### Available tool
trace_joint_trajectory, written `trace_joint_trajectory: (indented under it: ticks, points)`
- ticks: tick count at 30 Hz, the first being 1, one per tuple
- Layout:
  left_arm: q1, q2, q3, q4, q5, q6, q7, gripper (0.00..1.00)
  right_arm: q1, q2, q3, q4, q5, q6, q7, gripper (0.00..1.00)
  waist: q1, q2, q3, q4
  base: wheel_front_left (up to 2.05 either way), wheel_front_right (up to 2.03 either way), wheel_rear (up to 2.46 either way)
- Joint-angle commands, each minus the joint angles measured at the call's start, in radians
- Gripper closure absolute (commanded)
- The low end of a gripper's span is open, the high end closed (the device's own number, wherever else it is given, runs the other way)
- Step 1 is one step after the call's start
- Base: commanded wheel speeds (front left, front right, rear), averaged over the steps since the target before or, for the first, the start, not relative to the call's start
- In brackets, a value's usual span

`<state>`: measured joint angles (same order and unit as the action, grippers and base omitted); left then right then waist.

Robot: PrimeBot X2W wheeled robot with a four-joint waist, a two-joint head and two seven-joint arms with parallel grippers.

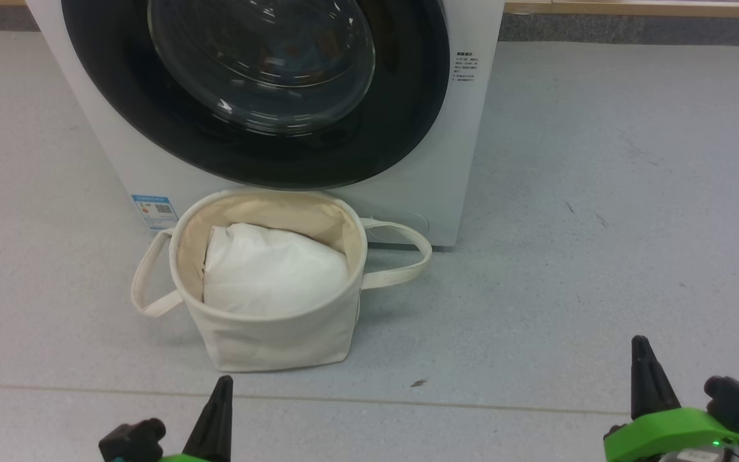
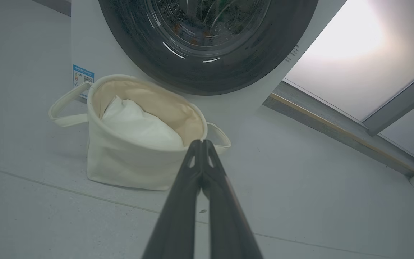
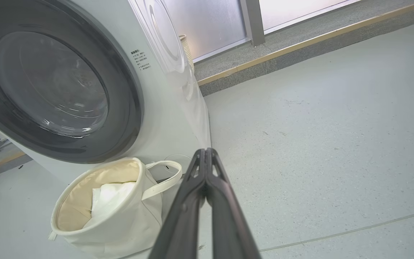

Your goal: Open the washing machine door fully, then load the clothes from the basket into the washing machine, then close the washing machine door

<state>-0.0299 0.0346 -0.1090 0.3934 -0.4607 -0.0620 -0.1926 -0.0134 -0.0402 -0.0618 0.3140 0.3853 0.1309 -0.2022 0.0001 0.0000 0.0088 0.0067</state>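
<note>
Before the washer (image 1: pixel 466 167), my left gripper (image 1: pixel 223 381) and right gripper (image 1: pixel 640 340) were pinched together, empty.
Door (image 1: pixel 401 115) sat closed, basket (image 1: pixel 267 340) held only a white bundle (image 1: pixel 273 269); I judged the work not yet done.

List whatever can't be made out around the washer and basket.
- Head view: the washing machine door is cut off at the upper edge.
- Head view: anything beneath the white bundle in the basket is hidden by it.
- Left wrist view: what is in the drum blurs behind glass reflections.
- Head view: printed text and blue label are too small to read.
</note>
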Motion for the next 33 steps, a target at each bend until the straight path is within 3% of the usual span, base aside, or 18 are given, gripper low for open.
trace_joint_trajectory:
  ticks: [1,33]
  points:
    - [-0.044,0.003,0.019,-0.037,-0.029,-0.006,0.006,1.0,-0.042,-0.004,-0.005,-0.038,0.031,0.0,0.009,1.0,-0.0001,0.0,0.0,0.0,0.0,0.0,0.0]
    - [-0.055,0.007,0.081,-0.071,-0.37,-0.025,0.098,1.0,-0.058,-0.006,-0.019,-0.047,0.395,0.0,0.103,1.0,-0.0001,0.0,-0.002,-0.002,0.0,0.0,0.0]
